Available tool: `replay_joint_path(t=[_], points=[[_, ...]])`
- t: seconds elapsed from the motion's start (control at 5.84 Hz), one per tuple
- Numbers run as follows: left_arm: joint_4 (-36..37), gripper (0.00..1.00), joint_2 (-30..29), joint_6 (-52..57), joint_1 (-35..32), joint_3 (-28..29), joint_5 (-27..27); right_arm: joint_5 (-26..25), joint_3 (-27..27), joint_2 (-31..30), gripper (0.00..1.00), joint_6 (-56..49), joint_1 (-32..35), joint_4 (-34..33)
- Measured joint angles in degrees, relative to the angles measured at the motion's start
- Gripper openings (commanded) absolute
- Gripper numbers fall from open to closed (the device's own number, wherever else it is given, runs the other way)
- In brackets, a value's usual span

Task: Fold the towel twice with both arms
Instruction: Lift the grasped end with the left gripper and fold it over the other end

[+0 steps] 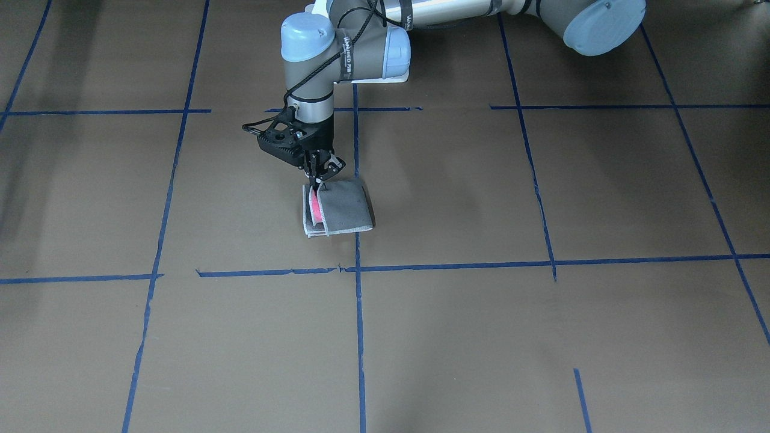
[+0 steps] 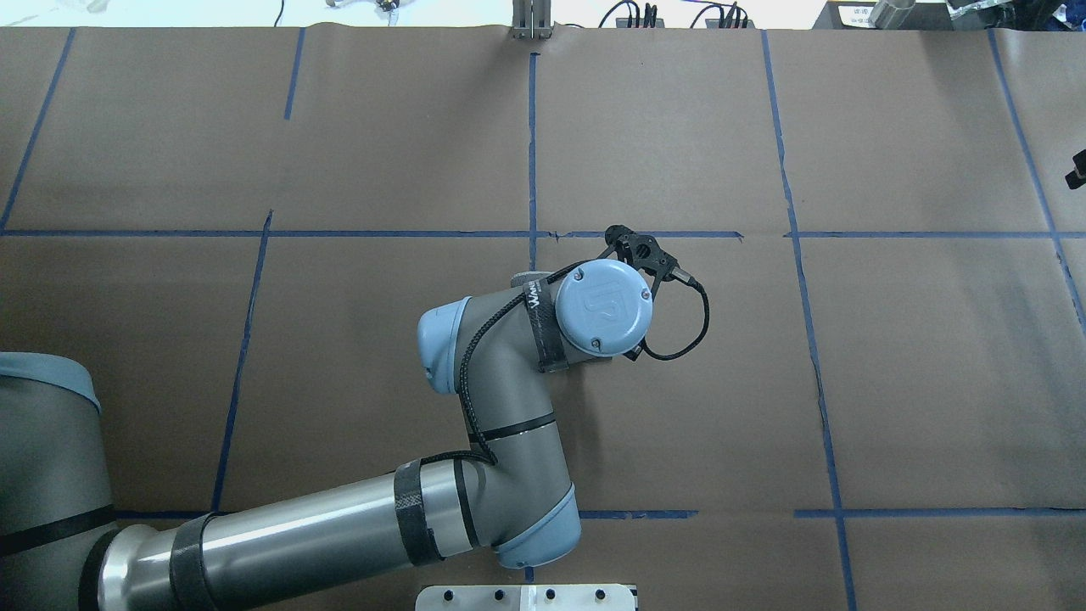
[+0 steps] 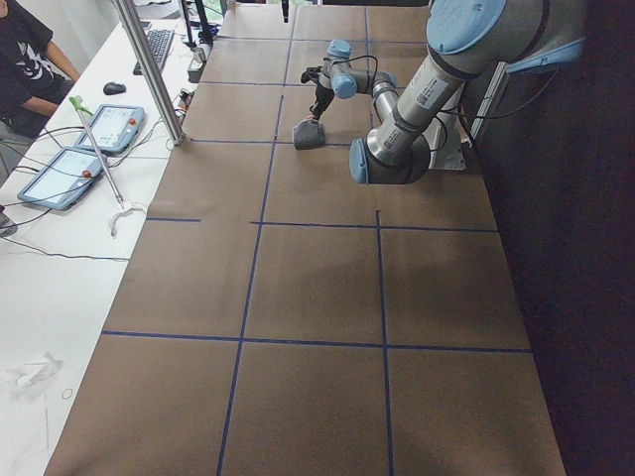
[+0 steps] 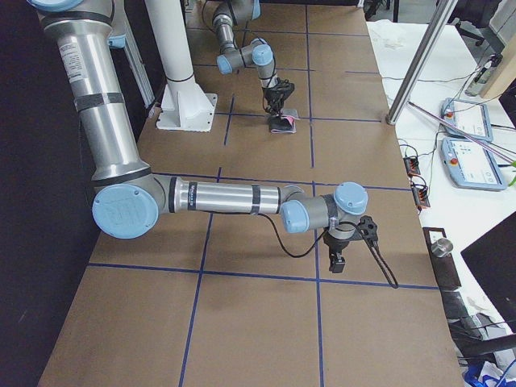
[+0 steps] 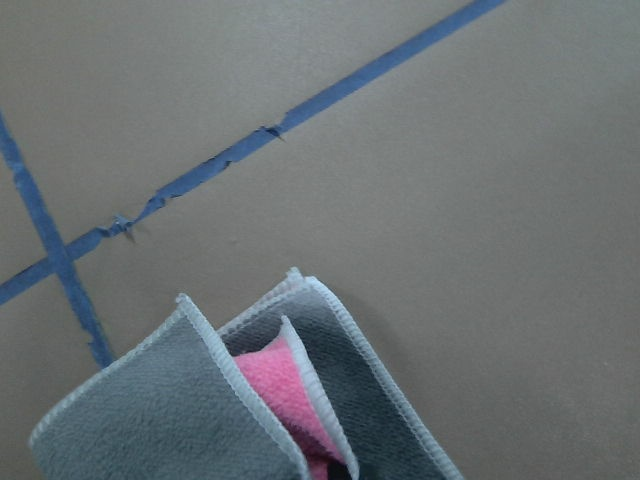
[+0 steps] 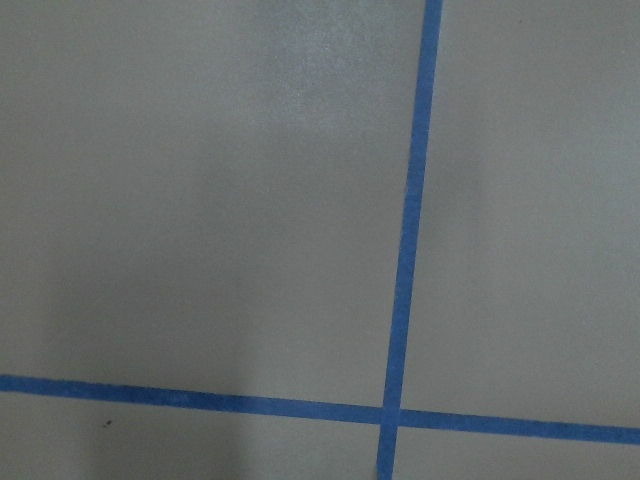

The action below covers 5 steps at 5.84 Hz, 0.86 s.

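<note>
The towel (image 1: 346, 207) lies folded on the brown table, grey face out, with pink showing between the layers at its left edge. My left gripper (image 1: 317, 179) stands upright over that edge, its fingers pinched shut on an upper grey layer. The left wrist view shows the folded towel (image 5: 300, 400) close up, with pale stitched edges and pink inside. In the overhead view the left wrist (image 2: 602, 305) hides the towel. My right gripper (image 4: 337, 260) hangs over bare table far from the towel (image 4: 284, 122); I cannot tell whether it is open or shut.
Blue tape lines (image 1: 358, 313) divide the table into squares. The white pedestal (image 4: 181, 105) stands at the robot's side of the table. A metal pole (image 3: 149, 69), tablets (image 3: 60, 174) and a seated operator (image 3: 25, 55) are at the far edge.
</note>
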Motion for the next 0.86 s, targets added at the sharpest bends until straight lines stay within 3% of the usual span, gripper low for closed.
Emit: replay_joint_path(t=[0.17, 0.34, 0.51, 0.86], points=[[-0.49, 0.00, -0.50, 0.26, 0.45, 0.83, 0.93, 0.04, -0.08, -0.03, 1.00, 0.00, 0.08, 0.00], [-1.46, 0.11, -1.03, 0.33, 0.69, 1.95, 1.32, 0.09, -0.13, -0.08, 1.00, 0.00, 0.12, -0.01], [-2.34, 0.94, -1.30, 0.34, 0.81, 2.71, 1.45, 0.13, -0.15, -0.15, 1.00, 0.00, 0.13, -0.01], [-5.60, 1.00, -1.00, -0.44, 0.93, 3.06, 1.93, 0.15, -0.13, -0.20, 1.00, 0.00, 0.14, 0.04]])
